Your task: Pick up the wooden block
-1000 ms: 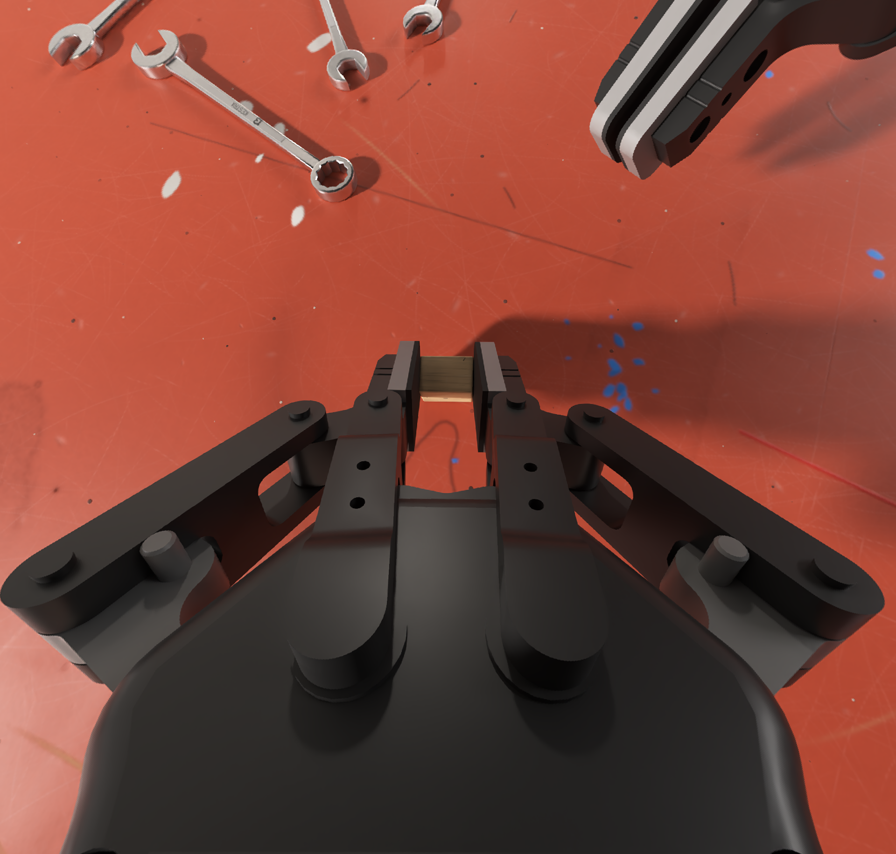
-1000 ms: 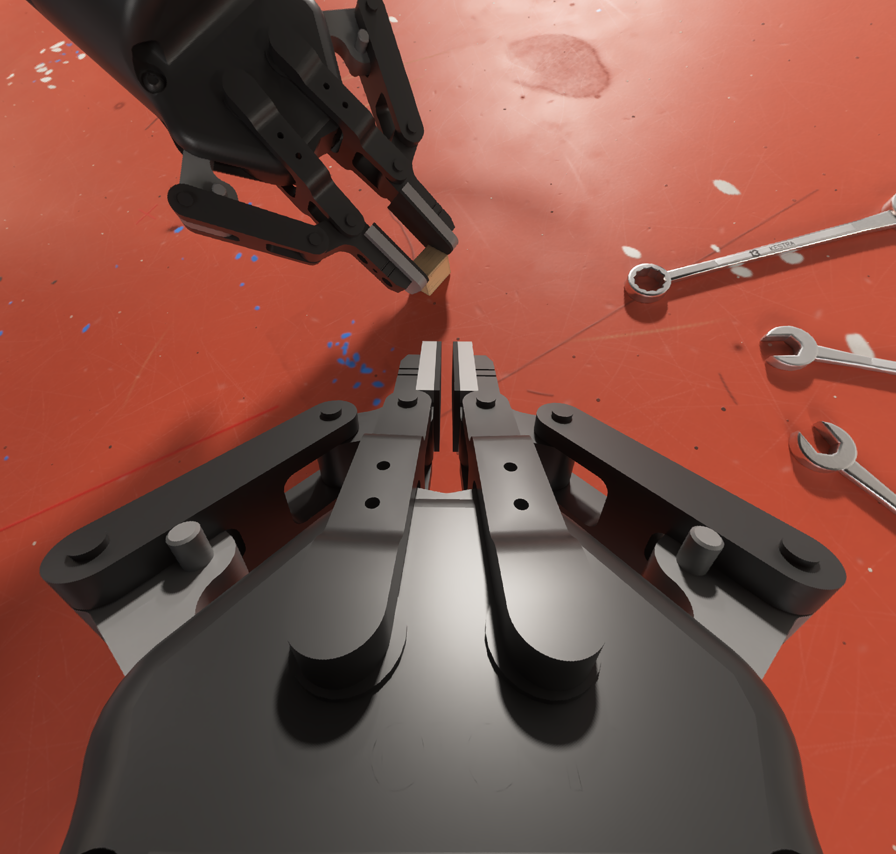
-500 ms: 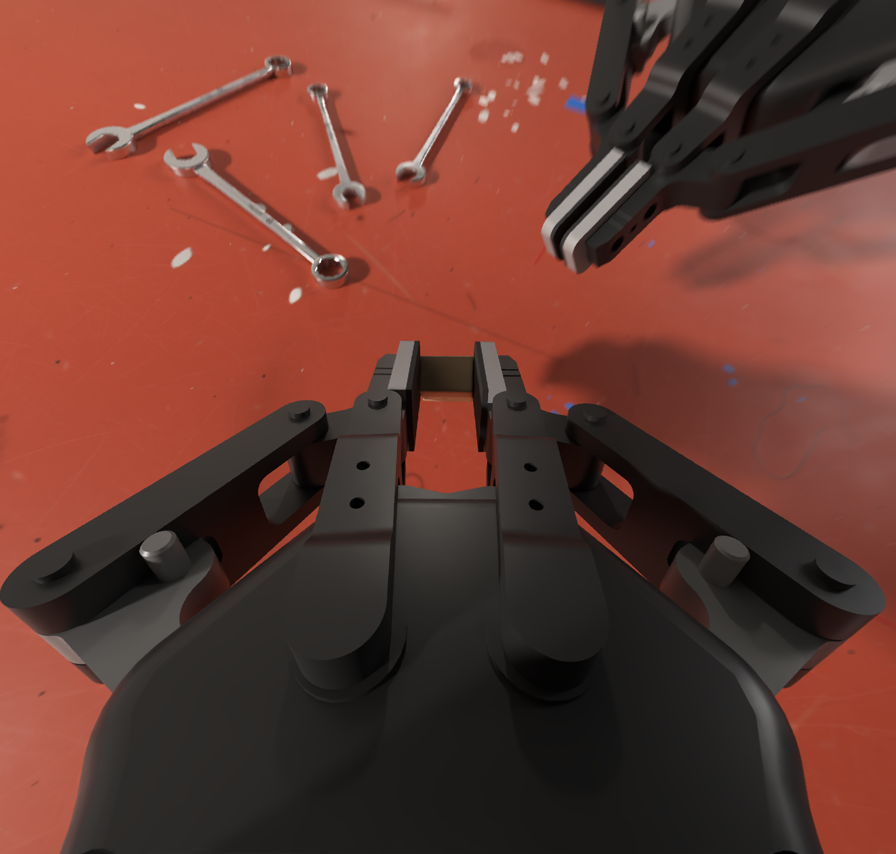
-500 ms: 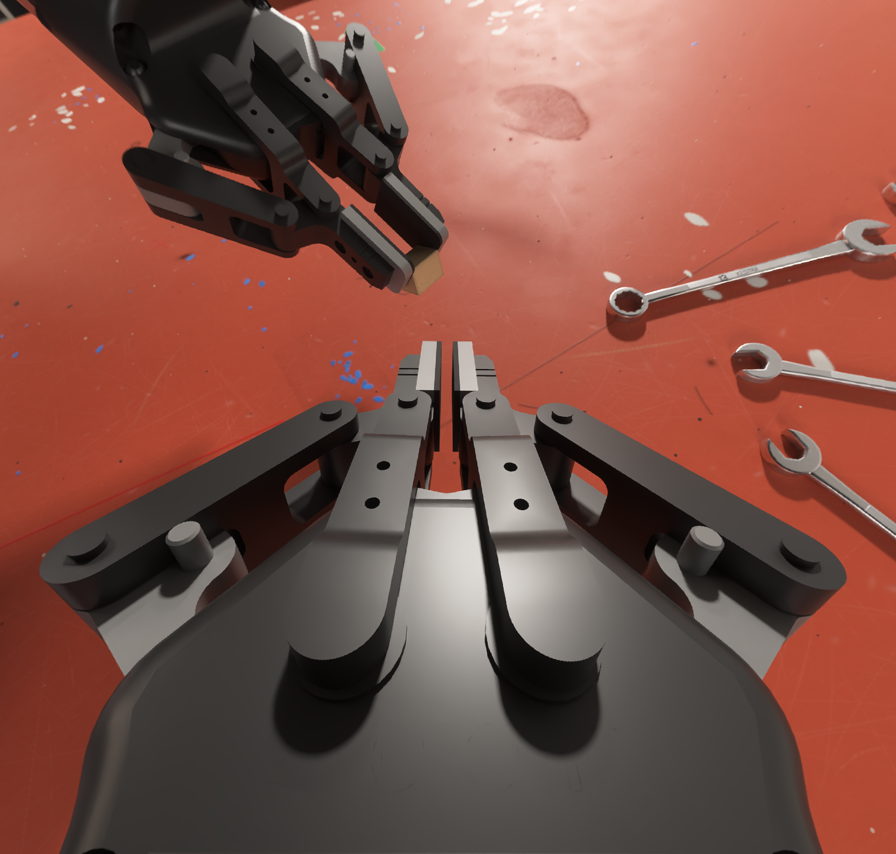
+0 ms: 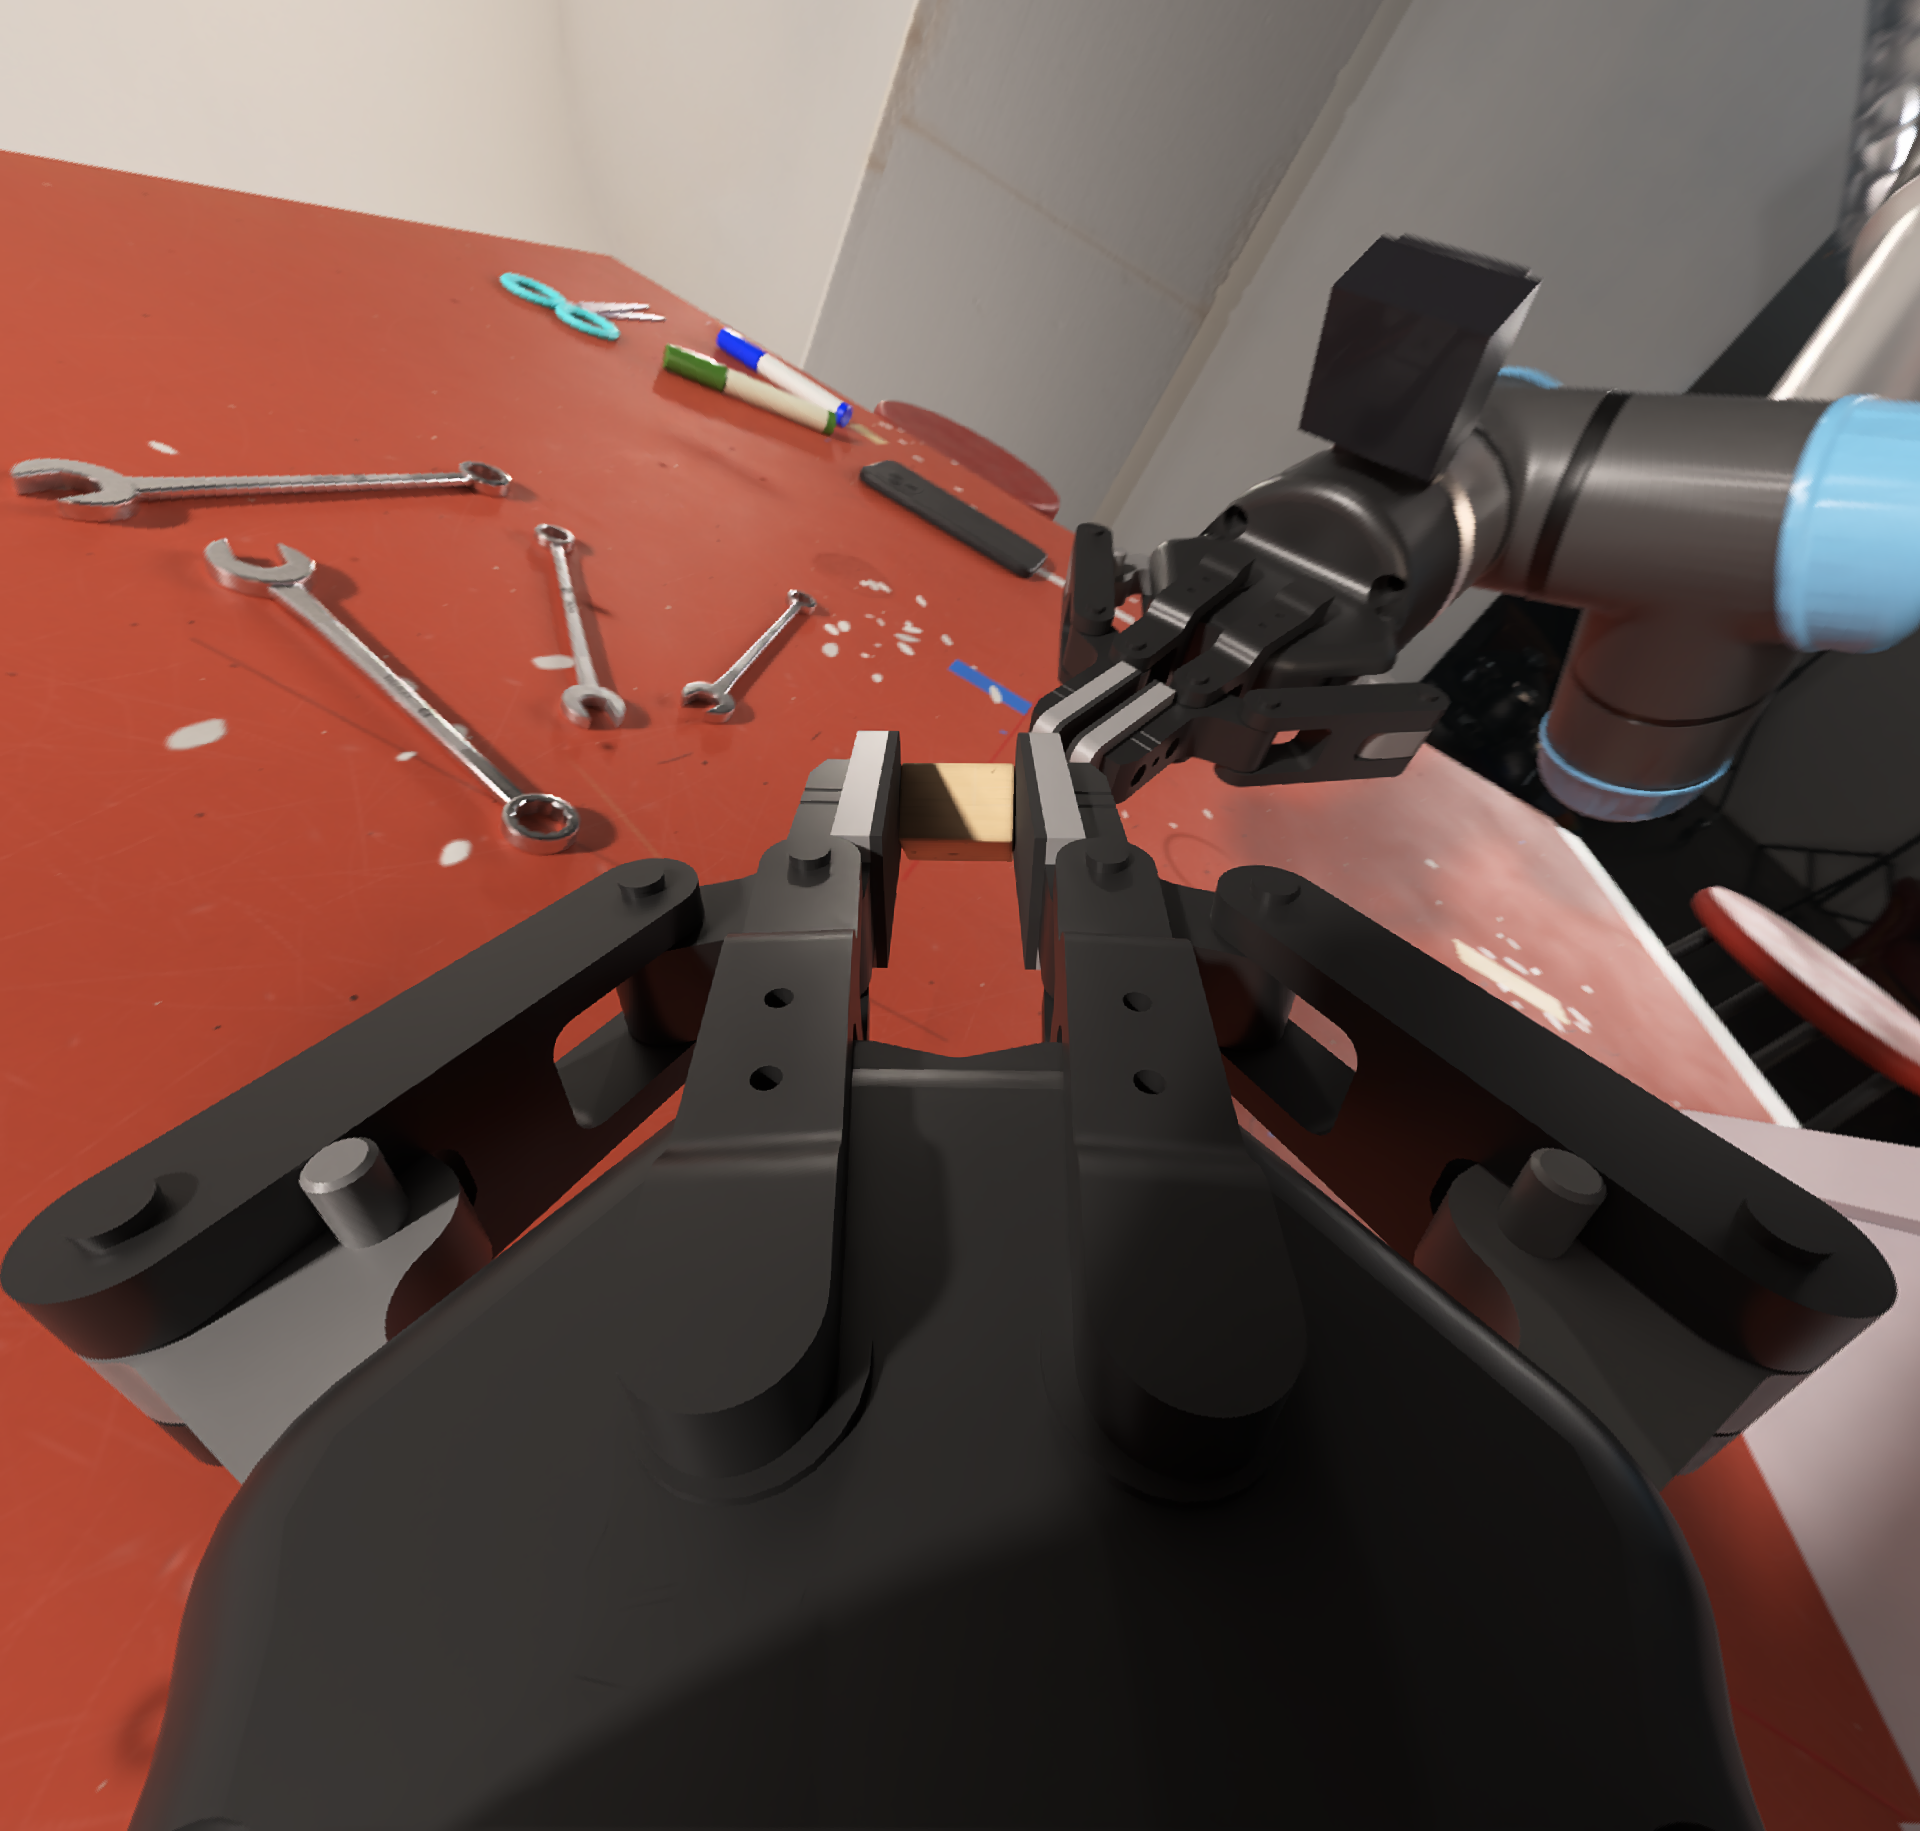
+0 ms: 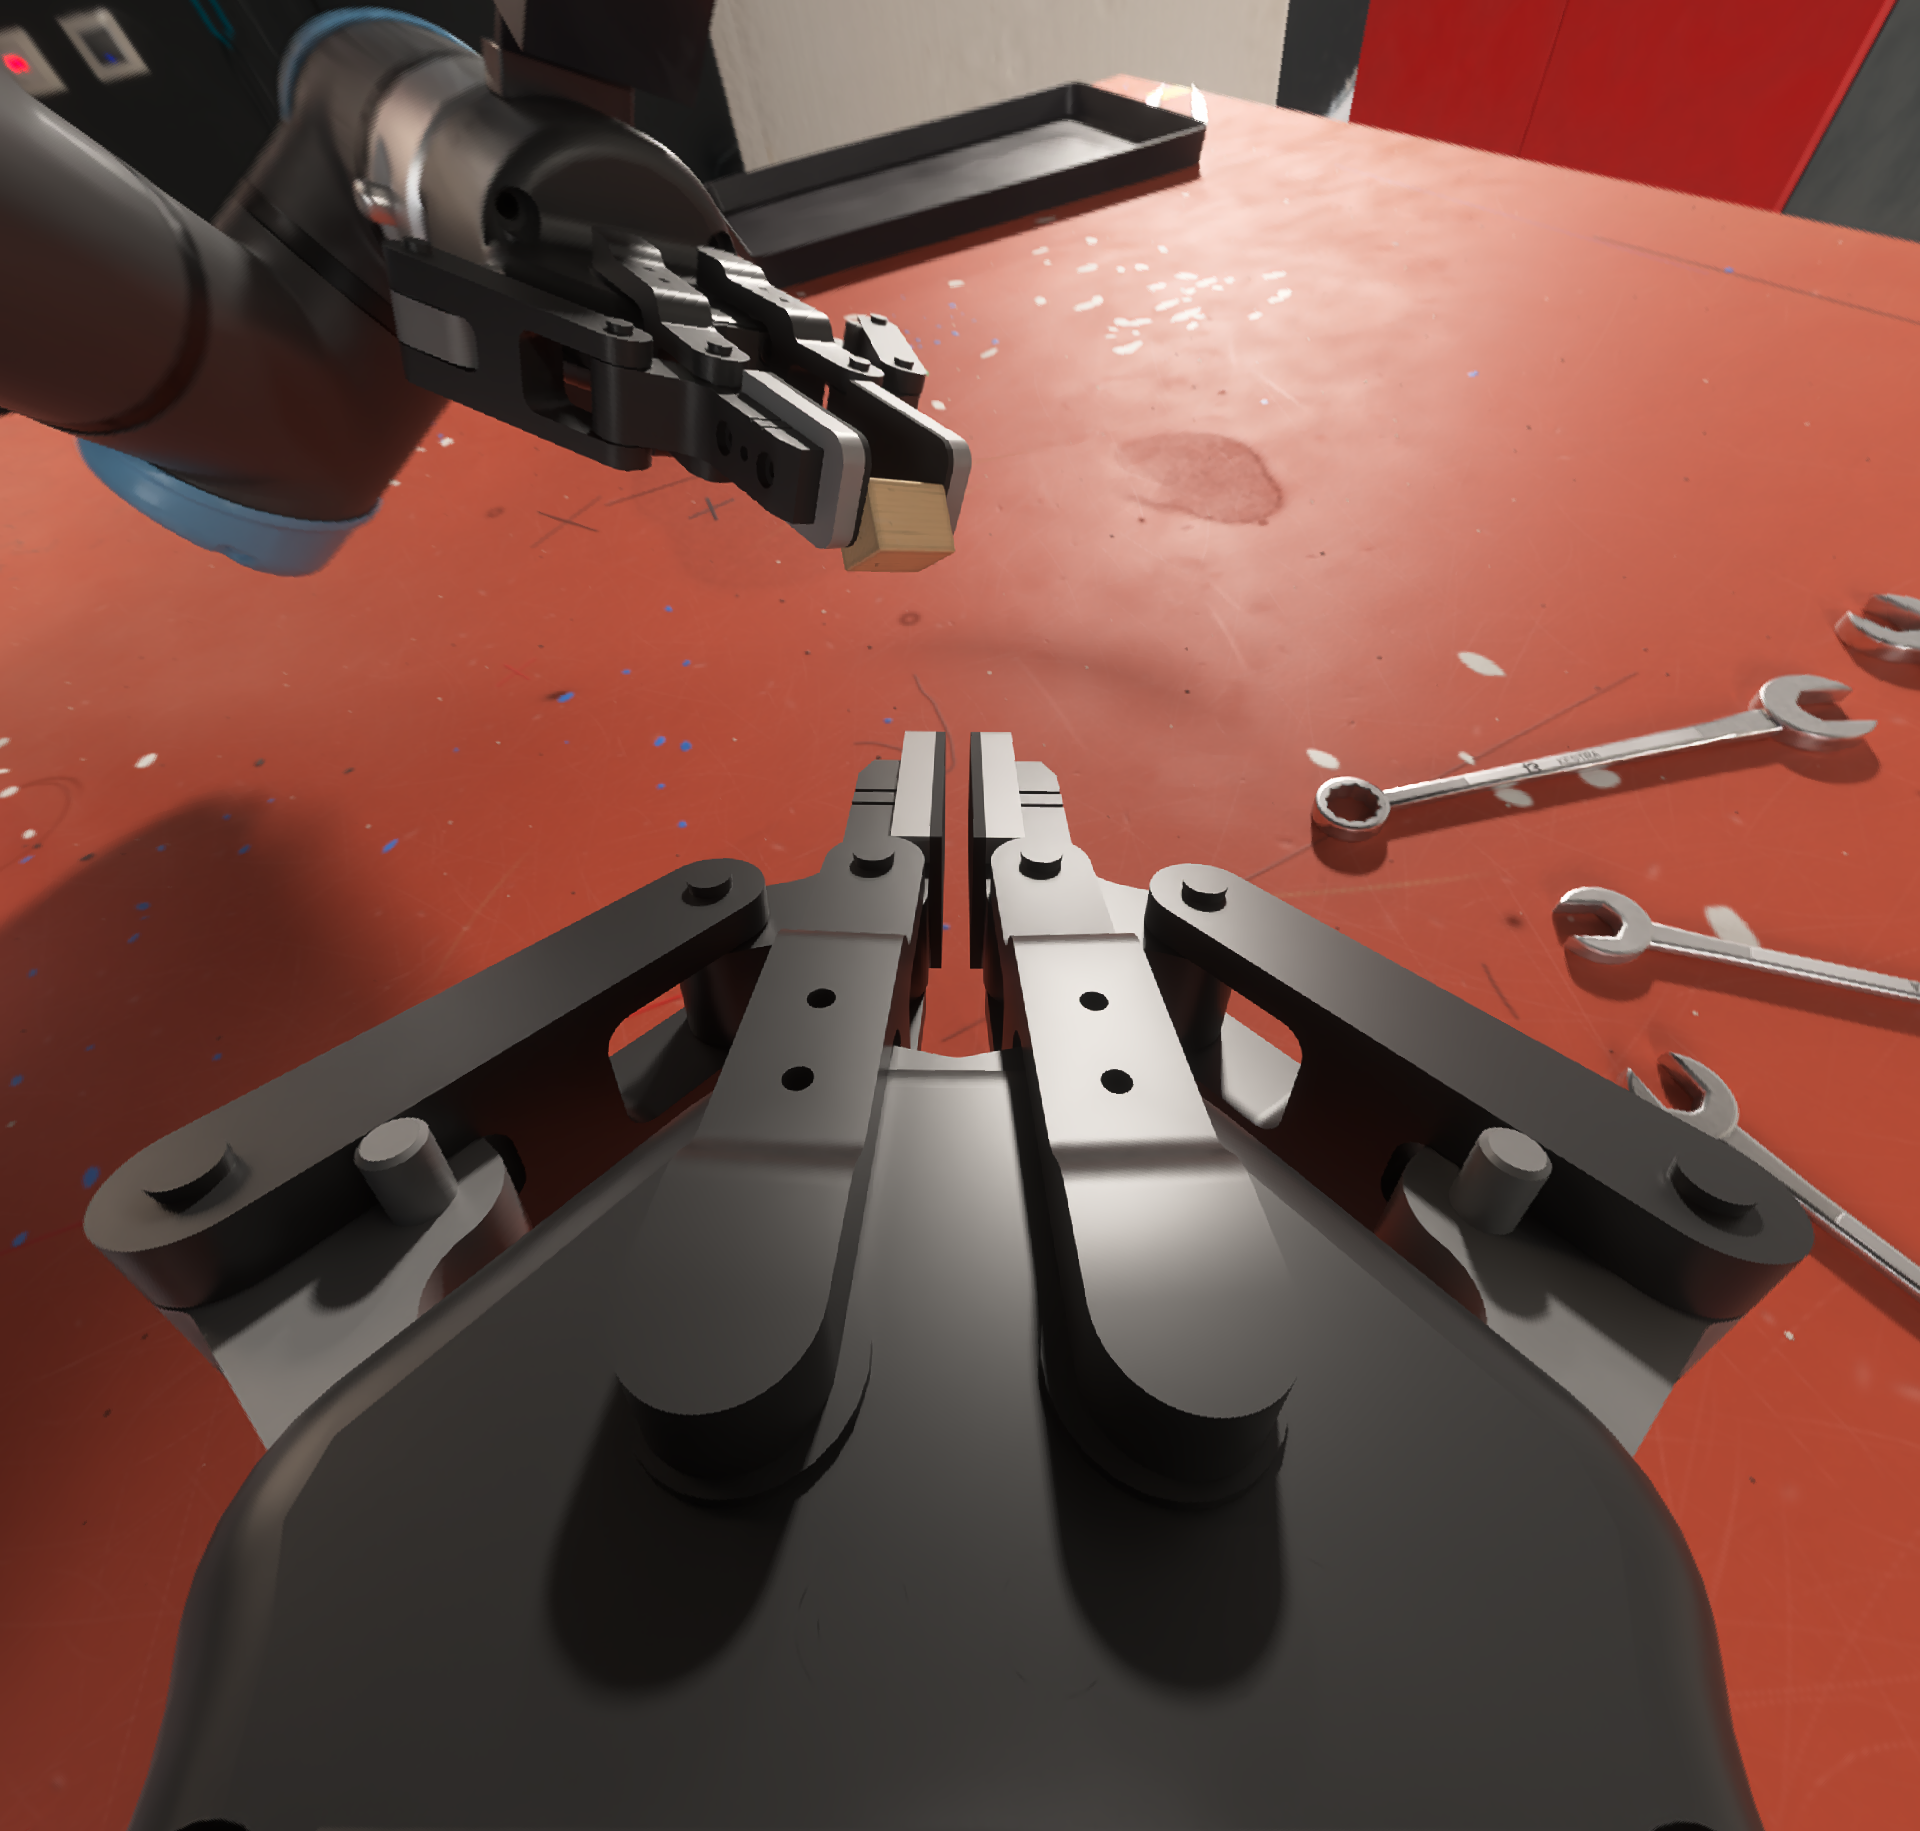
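My left gripper (image 5: 956, 794) is shut on the small wooden block (image 5: 956, 807) and holds it well above the red table (image 5: 208, 950). The right wrist view shows the same block (image 6: 906, 524) pinched between the left gripper's fingertips (image 6: 904, 477), clear of the table surface. My right gripper (image 6: 957, 773) is shut and empty, hovering over the table just in front of the block. In the left wrist view it (image 5: 1091, 716) sits close beyond the block, to the right.
Several steel wrenches (image 5: 395, 685) lie on the table at the left, and they also show at the right of the right wrist view (image 6: 1590, 758). Teal scissors (image 5: 561, 304), two markers (image 5: 769, 384) and a black bar (image 5: 951, 519) lie farther back. A black tray (image 6: 966, 166) stands at the far edge.
My left gripper has lifted the block off the table and tilted up towards level. The right gripper stays shut and has risen a little.
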Motion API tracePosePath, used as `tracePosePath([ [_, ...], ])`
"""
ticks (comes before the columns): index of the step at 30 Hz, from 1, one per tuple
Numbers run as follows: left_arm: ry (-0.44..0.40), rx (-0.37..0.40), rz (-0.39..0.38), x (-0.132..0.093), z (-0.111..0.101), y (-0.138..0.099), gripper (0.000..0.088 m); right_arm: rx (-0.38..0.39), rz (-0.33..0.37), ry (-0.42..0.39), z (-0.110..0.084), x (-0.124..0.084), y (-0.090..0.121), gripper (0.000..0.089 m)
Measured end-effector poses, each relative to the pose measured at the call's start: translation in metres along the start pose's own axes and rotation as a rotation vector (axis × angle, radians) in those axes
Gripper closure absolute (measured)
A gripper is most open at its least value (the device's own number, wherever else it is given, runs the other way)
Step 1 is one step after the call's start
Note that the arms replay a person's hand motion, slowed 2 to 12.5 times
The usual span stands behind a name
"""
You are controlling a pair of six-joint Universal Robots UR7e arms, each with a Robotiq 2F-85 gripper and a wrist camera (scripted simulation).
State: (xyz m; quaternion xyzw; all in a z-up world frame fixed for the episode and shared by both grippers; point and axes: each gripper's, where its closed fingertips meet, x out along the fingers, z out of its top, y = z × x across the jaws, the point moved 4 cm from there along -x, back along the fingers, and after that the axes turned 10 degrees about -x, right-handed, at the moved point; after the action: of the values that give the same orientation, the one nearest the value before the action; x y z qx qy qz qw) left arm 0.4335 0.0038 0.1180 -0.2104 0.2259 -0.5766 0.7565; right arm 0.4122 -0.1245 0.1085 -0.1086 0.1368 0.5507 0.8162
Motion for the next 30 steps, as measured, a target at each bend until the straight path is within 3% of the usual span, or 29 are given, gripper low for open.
tracePosePath([
  [14,-0.044,-0.084,-0.158,-0.001,0.007,-0.017,0.0685,0.026,0.054,-0.156,0.019,-0.011,0.003,0.0852],
  [30,-0.101,-0.139,-0.227,-0.005,0.014,-0.021,0.0685,0.034,0.085,-0.203,0.025,-0.012,0.007,0.0852],
])
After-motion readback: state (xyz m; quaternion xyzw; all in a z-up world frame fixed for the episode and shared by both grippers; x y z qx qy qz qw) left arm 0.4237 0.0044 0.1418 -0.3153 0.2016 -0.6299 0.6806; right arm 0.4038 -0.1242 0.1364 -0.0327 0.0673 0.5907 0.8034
